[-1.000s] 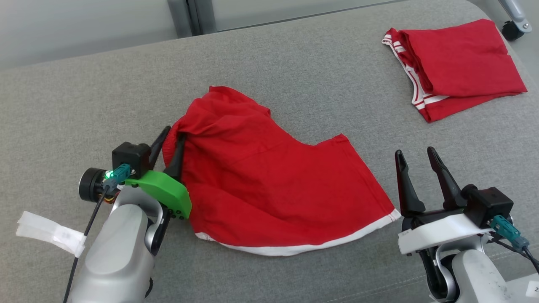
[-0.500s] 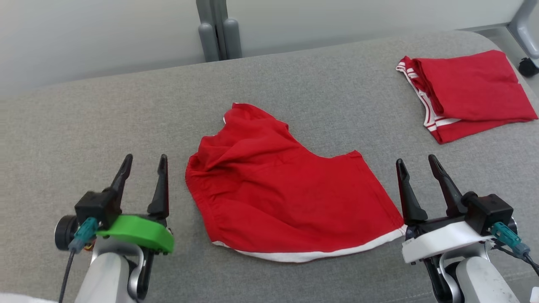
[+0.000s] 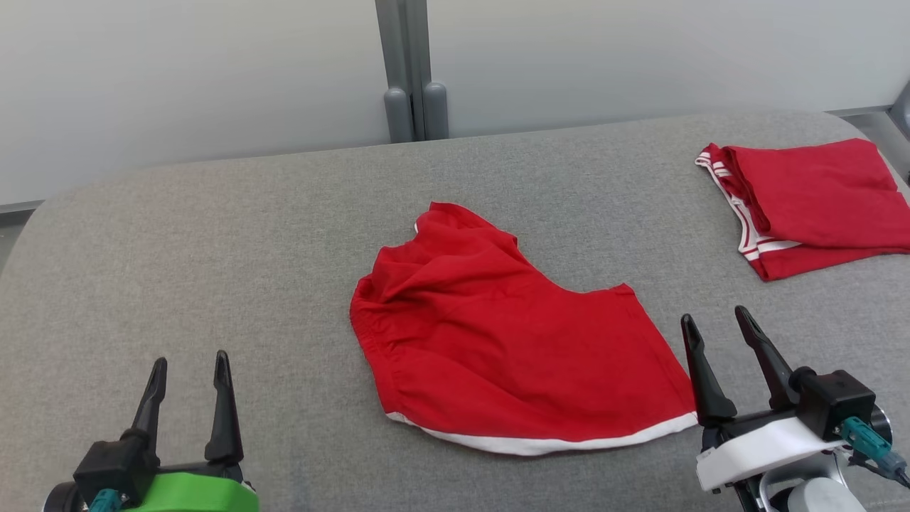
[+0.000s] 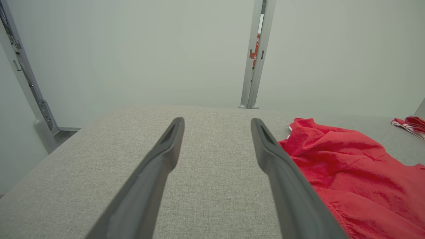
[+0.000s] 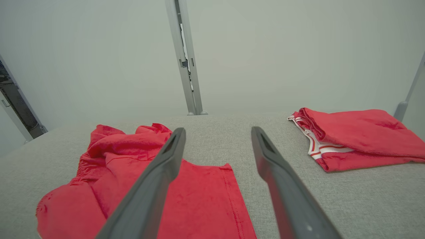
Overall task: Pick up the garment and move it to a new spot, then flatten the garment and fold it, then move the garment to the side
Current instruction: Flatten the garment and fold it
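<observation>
Red garment [image 3: 512,341] lies loose on the grey cloth-covered table [image 3: 213,249], about mid-surface. Its white-trimmed hem faces the robot. The far end is bunched and creased, with a gathered band along the left edge. It is not flattened and not folded.

Left tool [image 3: 186,359]: well to the left of the garment and nearer the robot, clear of the cloth. Its fingers are spread wide with nothing between them, and bare table shows in the gap. A green housing sits behind its fingers.

Right tool [image 3: 714,316]: just beside the garment's right hem corner. It is also spread wide and holds nothing. In the right wrist view one finger crosses over the red cloth; contact cannot be told. A white housing sits behind its fingers.

Folded red garment [image 3: 817,199], with white stripes at its edge, lies far right of the loose one and further from the robot, well apart from it.

Grey post [image 3: 412,71] stands beyond the garment against a pale wall [image 3: 178,85]. In the left wrist view a red patch shows in the post's slot, its marks too small to read.
</observation>
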`<state>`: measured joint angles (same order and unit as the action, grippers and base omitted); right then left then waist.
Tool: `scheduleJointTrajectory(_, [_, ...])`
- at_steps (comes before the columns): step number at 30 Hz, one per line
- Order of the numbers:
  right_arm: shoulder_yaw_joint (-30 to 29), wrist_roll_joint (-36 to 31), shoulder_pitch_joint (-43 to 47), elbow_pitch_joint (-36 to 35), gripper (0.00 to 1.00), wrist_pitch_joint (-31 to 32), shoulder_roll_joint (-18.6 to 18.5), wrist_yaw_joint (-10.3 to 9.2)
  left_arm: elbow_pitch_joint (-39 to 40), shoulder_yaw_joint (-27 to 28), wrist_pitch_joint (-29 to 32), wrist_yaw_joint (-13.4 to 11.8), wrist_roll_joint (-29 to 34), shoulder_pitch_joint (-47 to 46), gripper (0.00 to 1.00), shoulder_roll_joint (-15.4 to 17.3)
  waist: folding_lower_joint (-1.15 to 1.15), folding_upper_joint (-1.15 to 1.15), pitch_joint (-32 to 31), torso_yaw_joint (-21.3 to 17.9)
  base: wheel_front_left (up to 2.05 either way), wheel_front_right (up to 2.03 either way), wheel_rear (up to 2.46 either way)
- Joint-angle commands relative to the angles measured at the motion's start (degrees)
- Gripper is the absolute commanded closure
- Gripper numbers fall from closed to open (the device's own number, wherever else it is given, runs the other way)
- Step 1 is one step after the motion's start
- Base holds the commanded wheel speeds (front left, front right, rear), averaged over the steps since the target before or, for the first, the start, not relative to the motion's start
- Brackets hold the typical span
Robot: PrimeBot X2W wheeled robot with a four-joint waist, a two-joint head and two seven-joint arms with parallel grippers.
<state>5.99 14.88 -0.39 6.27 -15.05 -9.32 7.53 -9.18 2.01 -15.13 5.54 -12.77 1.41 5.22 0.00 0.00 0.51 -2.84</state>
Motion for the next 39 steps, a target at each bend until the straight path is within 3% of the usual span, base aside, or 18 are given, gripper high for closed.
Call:
scheduleJointTrajectory(1, [-0.47,-0.37,1.12,-0.35,0.0,-0.16,-0.1,-0.09,0.67,0.25,0.02,0.2,0.85,1.42,0.0,-0.21,0.0,0.0,-0.33,0.4,0.0,0.0,0.0])
scheduleJointTrajectory(11, [-1.06,-0.69,3.44,-0.2,0.0,-0.16,1.55,-0.09,2.39,0.66,0.02,0.89,0.57,4.14,0.0,-1.29,0.0,0.0,-0.99,0.65,0.0,0.0,0.0])
scheduleJointTrajectory(39, [-0.47,-0.85,2.72,1.18,0.0,-0.16,1.3,-0.09,0.87,1.19,0.02,1.7,1.6,3.82,0.0,-1.93,0.0,0.0,-1.13,0.8,0.0,0.0,0.0])
